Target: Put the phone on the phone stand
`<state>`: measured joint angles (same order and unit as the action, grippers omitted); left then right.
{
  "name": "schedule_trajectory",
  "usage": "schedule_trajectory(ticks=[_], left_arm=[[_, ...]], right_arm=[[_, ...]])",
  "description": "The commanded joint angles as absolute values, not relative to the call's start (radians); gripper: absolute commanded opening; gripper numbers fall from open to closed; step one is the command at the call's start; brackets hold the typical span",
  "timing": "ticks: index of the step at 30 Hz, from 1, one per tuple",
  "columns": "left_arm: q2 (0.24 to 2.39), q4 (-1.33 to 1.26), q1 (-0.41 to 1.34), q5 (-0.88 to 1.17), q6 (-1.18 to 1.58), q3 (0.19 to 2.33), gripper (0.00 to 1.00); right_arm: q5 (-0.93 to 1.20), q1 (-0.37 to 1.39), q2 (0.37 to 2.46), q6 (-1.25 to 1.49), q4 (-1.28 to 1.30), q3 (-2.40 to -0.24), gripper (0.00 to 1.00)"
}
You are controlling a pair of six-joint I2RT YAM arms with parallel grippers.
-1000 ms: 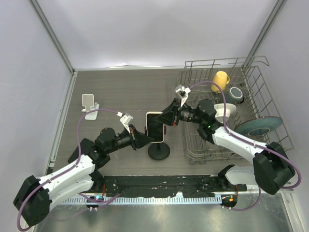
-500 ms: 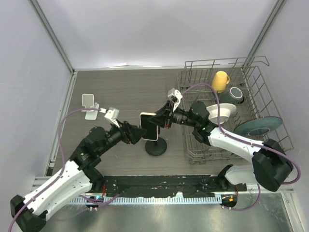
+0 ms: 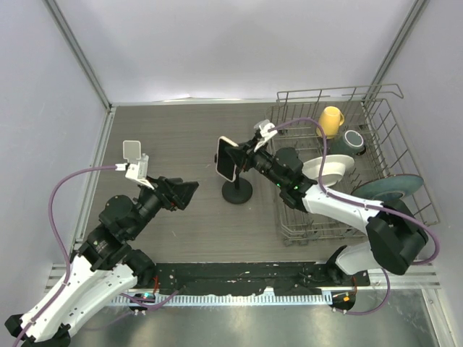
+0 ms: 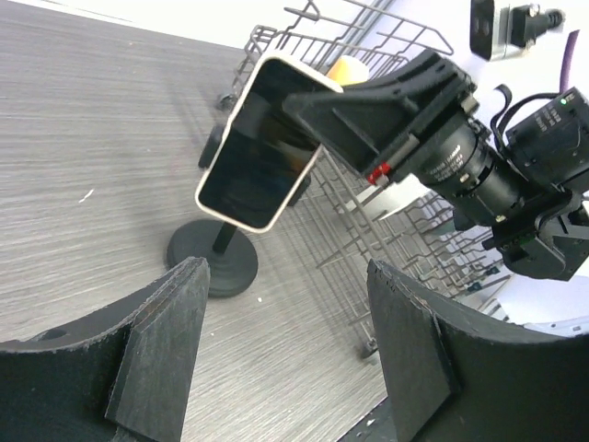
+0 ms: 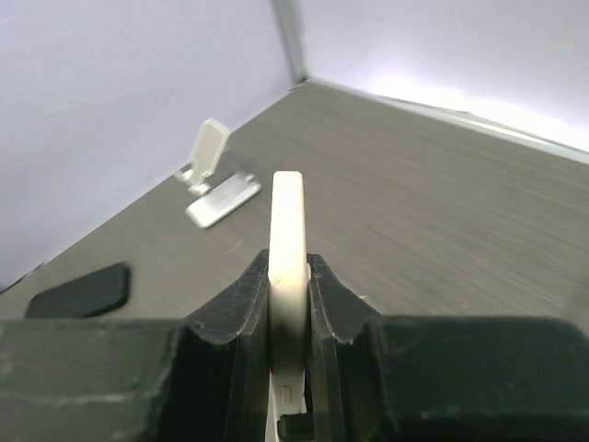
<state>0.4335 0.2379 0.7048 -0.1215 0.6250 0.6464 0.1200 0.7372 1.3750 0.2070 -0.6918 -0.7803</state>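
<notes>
- Two pairs of fingers were mine. The right gripper point(image 3: 237, 155) was closed firmly on the phone point(image 3: 226, 159), one pad on each broad face. In the wrist view its cream edge stood straight up between my right fingers point(image 5: 241, 293).
- My left gripper point(image 3: 186, 192) was spread wide with nothing in it. Both left fingers point(image 4: 166, 341) hung above the grey table point(image 3: 181, 137), touching nothing.
- From my left fingers the phone lay ahead, well apart. It was tilted, with its dark screen turned toward them.
- Below my right fingertips stood the black stand point(image 3: 237, 192), its round base low over the table. I could not tell whether the base touched the table. A thin post rose from it behind the phone — whether the phone was seated in that stand's holder, I could not tell.
- Beyond my right fingers and off to their left sat the white stand point(image 5: 212, 175), upright on its flat foot and well apart from the phone. From above it lay behind my left fingers, close to that wrist.
- Behind my right fingers, beside that forearm, was the wire dish rack point(image 3: 376, 97), with a yellow cup point(image 3: 331, 120) inside it.
</notes>
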Motion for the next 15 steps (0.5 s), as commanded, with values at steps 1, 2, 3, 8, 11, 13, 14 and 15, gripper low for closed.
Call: schedule_trajectory(ticks=[1, 2, 3, 8, 11, 13, 14, 15], left_arm=[[0.433, 0.261, 0.704, -0.164, 0.574, 0.701, 0.73], [0.437, 0.267, 0.704, -0.167, 0.568, 0.707, 0.73], [0.440, 0.284, 0.704, -0.181, 0.557, 0.715, 0.73], [0.460, 0.319, 0.704, -0.186, 0.543, 0.755, 0.73], [0.463, 0.319, 0.704, -0.179, 0.525, 0.764, 0.73], [0.466, 0.318, 0.704, -0.184, 0.506, 0.773, 0.73], [0.469, 0.318, 0.704, -0.187, 0.499, 0.778, 0.73], [0.469, 0.316, 0.704, -0.190, 0.494, 0.779, 0.73]], right_arm=[[-0.231, 0.753, 1.445, 0.179, -0.934, -0.942, 0.00], [-0.315, 0.755, 1.468, 0.183, -0.946, -0.956, 0.00], [-0.360, 0.755, 1.489, 0.183, -0.980, -0.969, 0.00], [-0.578, 0.761, 1.668, 0.114, -1.098, -1.098, 0.00], [-0.649, 0.761, 1.747, 0.033, -1.156, -1.196, 0.00], [-0.681, 0.761, 1.830, 0.005, -1.195, -1.279, 0.00], [-0.696, 0.761, 1.860, -0.049, -1.200, -1.308, 0.00], [-0.718, 0.761, 1.911, -0.064, -1.212, -1.339, 0.00]])
